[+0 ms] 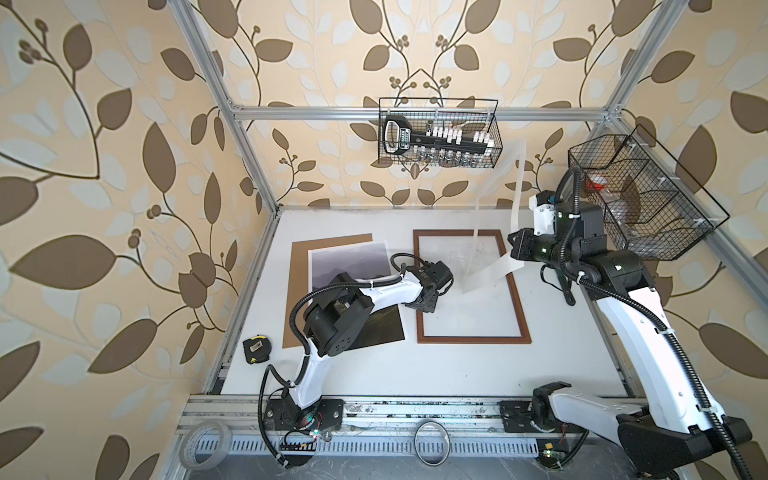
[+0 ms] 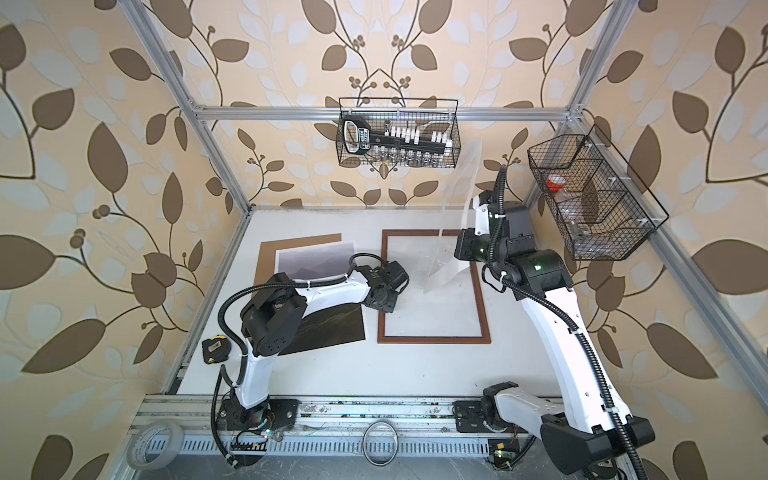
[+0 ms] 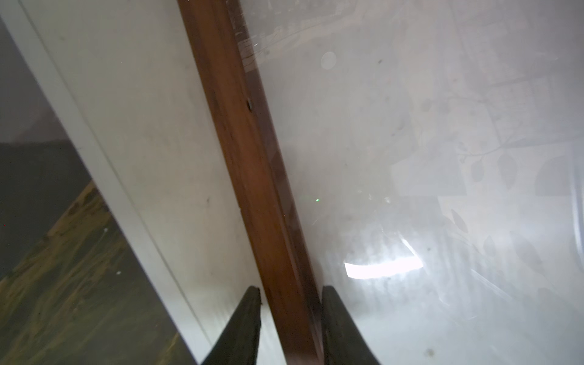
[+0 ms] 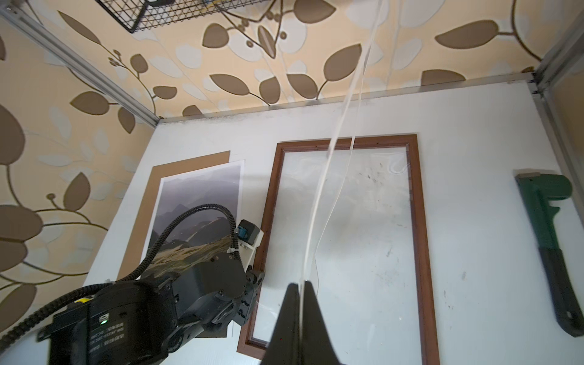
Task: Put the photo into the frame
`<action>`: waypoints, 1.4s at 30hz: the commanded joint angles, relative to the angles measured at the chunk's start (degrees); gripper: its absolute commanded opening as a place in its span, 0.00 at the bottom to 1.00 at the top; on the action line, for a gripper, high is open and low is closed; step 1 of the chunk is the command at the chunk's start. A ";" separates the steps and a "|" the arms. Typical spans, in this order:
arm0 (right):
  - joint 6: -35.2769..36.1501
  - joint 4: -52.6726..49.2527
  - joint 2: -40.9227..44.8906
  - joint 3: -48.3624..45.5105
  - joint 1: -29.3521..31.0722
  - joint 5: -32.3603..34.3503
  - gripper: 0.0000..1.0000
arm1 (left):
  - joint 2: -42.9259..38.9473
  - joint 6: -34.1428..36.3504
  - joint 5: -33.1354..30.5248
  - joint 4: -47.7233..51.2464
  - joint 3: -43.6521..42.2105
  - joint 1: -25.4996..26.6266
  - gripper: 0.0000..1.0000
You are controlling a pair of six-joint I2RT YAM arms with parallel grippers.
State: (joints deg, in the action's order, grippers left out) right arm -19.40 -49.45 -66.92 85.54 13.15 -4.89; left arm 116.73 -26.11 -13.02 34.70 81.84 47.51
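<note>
Left gripper (image 3: 290,290) pinches a rail of the reddish-brown wooden frame (image 1: 473,339); right gripper (image 4: 298,284) clamps a bowed clear plastic sheet (image 1: 492,272). The misty mountain paper photo (image 1: 349,257) lies flat beside the frame. The flexing sheet may slip free.

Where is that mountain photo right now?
In both top views the photo lies flat on the left half of the table. It rests on the brown board, just left of the frame, not yet inside it.
</note>
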 commanded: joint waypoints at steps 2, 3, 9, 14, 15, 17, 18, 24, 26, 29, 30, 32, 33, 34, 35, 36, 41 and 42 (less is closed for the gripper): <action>-1.21 3.15 -1.07 1.25 2.17 -8.12 0.00 | -2.30 4.72 -1.42 5.64 -5.83 -2.70 0.33; -1.49 3.71 -1.51 1.53 3.25 -8.63 0.00 | -2.84 5.19 -0.09 4.98 -6.80 -3.44 0.33; -2.09 6.35 -4.95 5.80 9.73 -9.68 0.00 | -5.33 6.52 1.90 3.62 -11.34 -5.33 0.33; -4.44 11.76 -5.39 6.52 10.23 -13.43 0.00 | -12.05 3.89 6.90 1.88 -13.02 -7.87 0.43; -5.72 13.70 -4.73 5.36 9.45 -15.16 0.00 | -14.20 2.95 8.02 1.70 -13.63 -9.03 0.46; -8.94 18.74 -2.63 1.35 7.44 -19.34 0.00 | -18.52 0.66 10.31 0.90 -15.62 -11.72 0.49; -11.04 21.62 -1.37 -1.47 6.07 -21.41 0.00 | -20.92 -0.68 11.65 0.25 -17.10 -13.38 0.51; -21.69 32.47 4.97 -22.11 -2.55 -31.93 0.00 | -30.12 -5.82 14.60 -2.03 -24.43 -19.49 0.52; -23.52 34.92 6.16 -29.84 -2.91 -32.48 0.00 | -31.40 -6.14 15.35 -2.83 -25.84 -21.18 0.53; -22.99 35.78 7.11 -41.18 -2.94 -29.20 0.00 | -31.50 -5.56 14.78 -3.09 -26.45 -23.85 0.56; -22.67 36.34 7.31 -45.01 -3.16 -26.89 0.00 | -31.20 -5.38 14.52 -3.27 -26.43 -24.55 0.58; -20.44 36.18 7.55 -50.25 -3.12 -20.22 0.00 | -30.31 -5.09 14.49 -3.80 -25.94 -24.92 0.61; -19.23 35.63 7.50 -52.04 -2.98 -17.38 0.00 | -29.66 -5.09 14.65 -3.83 -25.33 -24.94 0.63; -18.17 35.48 7.42 -53.33 -2.91 -15.84 0.00 | -29.27 -5.33 15.08 -3.98 -24.83 -24.97 0.65; -17.42 34.87 7.41 -54.10 -2.89 -14.61 0.00 | -29.01 -5.68 15.93 -4.44 -24.57 -24.96 0.67; -16.64 33.34 7.49 -54.25 -2.86 -13.46 0.00 | -28.87 -6.15 16.84 -5.16 -24.33 -24.94 0.69; -13.80 30.96 6.62 -54.18 -3.93 -13.17 0.19 | -26.67 -6.96 19.97 -7.62 -22.15 -24.92 0.76; -13.72 31.81 6.18 -54.33 -4.45 -14.35 0.23 | -25.65 -6.77 20.53 -7.79 -21.26 -24.92 0.76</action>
State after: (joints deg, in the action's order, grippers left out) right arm -35.33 -17.50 -60.40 31.07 9.50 -19.94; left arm 89.78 -32.16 4.67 29.23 56.97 22.46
